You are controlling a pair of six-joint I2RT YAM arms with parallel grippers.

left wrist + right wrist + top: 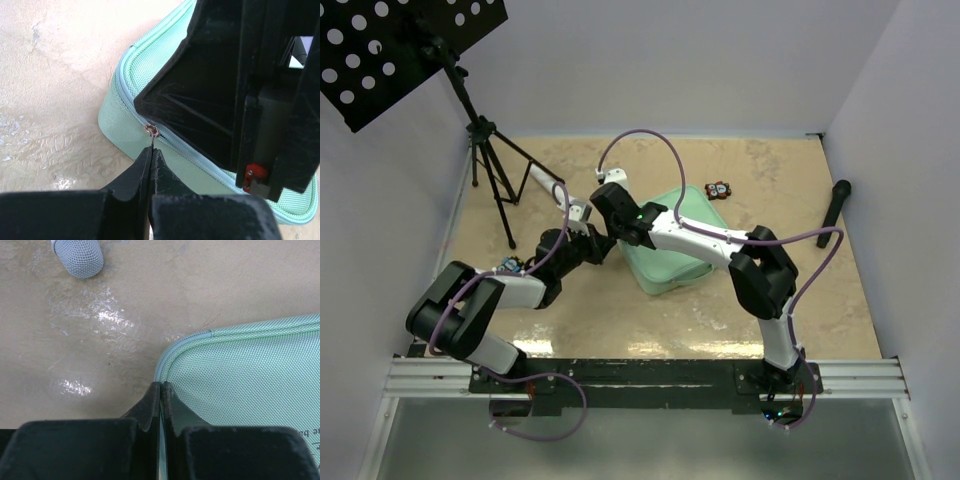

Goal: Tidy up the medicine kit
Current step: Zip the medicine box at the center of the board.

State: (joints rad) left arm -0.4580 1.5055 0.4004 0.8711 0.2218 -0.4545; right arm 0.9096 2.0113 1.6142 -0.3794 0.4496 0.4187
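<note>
The medicine kit [685, 262] is a mint-green soft zip case lying flat mid-table; its mesh top [250, 375] fills the right part of the right wrist view. My left gripper [151, 148] is shut on the small metal zipper pull [152, 132] at the kit's side [125, 125]. My right gripper [161, 384] is shut on the piped edge at the kit's rounded corner [172, 351], and mint piping shows between its fingers. From above, the left gripper [606, 246] and the right gripper [620, 230] meet at the kit's left corner. The right gripper's black body [225, 85] hangs over the kit.
A white-and-grey cylinder [560, 192] with a mesh head [78, 258] lies just left of the grippers. A small black-and-red gadget [718, 189] sits behind the kit. A black stick [834, 213] lies at the right. A tripod stand [492, 170] holds a perforated black plate [390, 45] at back left.
</note>
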